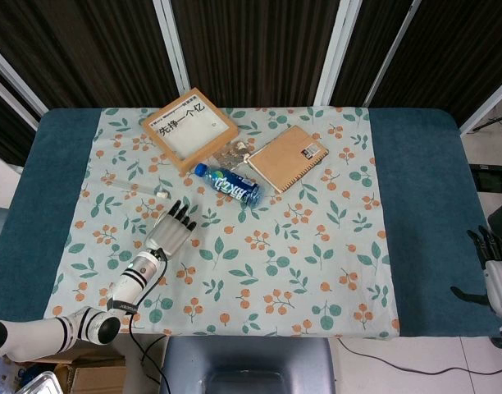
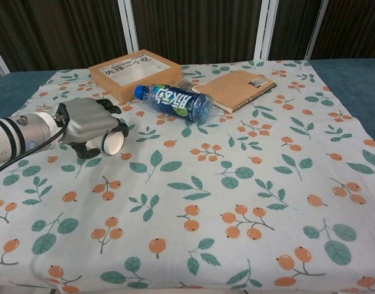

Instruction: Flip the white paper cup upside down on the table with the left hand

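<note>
The white paper cup [image 2: 111, 143] lies on its side on the floral cloth, its round end facing the chest camera. My left hand [image 2: 89, 122] covers it from above, fingers curled over the cup's body and the thumb underneath, gripping it. From the head view the left hand [image 1: 171, 231] hides the cup completely. My right hand [image 1: 496, 277] hangs off the table's right edge, fingers apart and holding nothing.
A blue water bottle [image 1: 228, 185] lies just beyond the left hand. Behind it are a wooden-framed box [image 1: 189, 129] and a brown spiral notebook [image 1: 289, 157]. The floral cloth [image 1: 300, 271] covers the table's middle, with teal strips on both sides.
</note>
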Motion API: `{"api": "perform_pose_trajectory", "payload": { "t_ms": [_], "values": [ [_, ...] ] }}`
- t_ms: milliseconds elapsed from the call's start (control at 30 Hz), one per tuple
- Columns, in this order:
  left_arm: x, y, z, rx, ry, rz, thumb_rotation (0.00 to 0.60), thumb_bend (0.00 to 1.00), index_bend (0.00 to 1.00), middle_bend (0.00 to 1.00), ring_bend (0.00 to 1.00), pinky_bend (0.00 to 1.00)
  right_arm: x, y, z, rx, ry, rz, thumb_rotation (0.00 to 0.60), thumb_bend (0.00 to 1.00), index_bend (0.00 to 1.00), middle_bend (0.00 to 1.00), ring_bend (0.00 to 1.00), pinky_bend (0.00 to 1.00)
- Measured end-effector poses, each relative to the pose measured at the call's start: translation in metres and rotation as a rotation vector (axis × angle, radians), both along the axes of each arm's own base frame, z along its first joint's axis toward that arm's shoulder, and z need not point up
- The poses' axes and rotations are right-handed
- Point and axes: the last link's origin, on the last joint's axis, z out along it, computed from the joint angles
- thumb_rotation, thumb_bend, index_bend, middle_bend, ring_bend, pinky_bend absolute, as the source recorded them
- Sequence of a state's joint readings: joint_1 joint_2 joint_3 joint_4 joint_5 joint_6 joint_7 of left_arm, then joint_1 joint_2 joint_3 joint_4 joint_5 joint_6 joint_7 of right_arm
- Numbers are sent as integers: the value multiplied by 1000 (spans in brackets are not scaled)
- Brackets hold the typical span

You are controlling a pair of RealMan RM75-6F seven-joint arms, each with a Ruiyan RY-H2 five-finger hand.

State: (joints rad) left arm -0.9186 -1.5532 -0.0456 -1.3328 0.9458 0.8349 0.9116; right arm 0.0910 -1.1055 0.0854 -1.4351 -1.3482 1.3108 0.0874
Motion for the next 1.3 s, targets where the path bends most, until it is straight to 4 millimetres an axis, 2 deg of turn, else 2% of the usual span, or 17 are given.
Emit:
{"api": "perform_pose_trajectory", "payload": {
  "t_ms": [233, 467, 600, 800, 933, 1133, 1300],
  "values": [
    [2, 0, 1, 4, -34, -13, 600, 456, 352, 359, 21, 77, 2, -2, 0, 6, 2, 0, 600, 72, 0, 0, 0, 0],
    [5, -3, 4, -2, -128, -6, 600, 462, 385, 396, 67, 88, 2, -2, 1, 20, 4, -1, 600, 72, 0, 0, 0, 0],
    [11, -6, 14, 3, -261, 11, 600, 461, 398, 407, 74, 85, 2, -3, 3, 12, 3, 5, 600, 72, 0, 0, 0, 0],
    [10, -11, 32, -8, -570, 130, 600, 458, 411, 419, 82, 81, 2, -3, 2, 3, -1, 29, 600, 71, 0, 0, 0, 0],
    [0, -16, 40, -41, -824, 269, 600, 458, 409, 415, 74, 33, 3, -2, 1, 12, 0, 25, 600, 71, 0, 0, 0, 0],
    [-26, -24, 44, -77, -1138, 440, 600, 458, 407, 412, 67, 27, 4, -1, -1, 33, 10, 13, 600, 71, 0, 0, 0, 0],
    [-54, -28, 35, -71, -1247, 501, 600, 458, 399, 408, 53, 32, 7, -3, -3, 38, 8, 19, 600, 71, 0, 0, 0, 0]
  ]
}}
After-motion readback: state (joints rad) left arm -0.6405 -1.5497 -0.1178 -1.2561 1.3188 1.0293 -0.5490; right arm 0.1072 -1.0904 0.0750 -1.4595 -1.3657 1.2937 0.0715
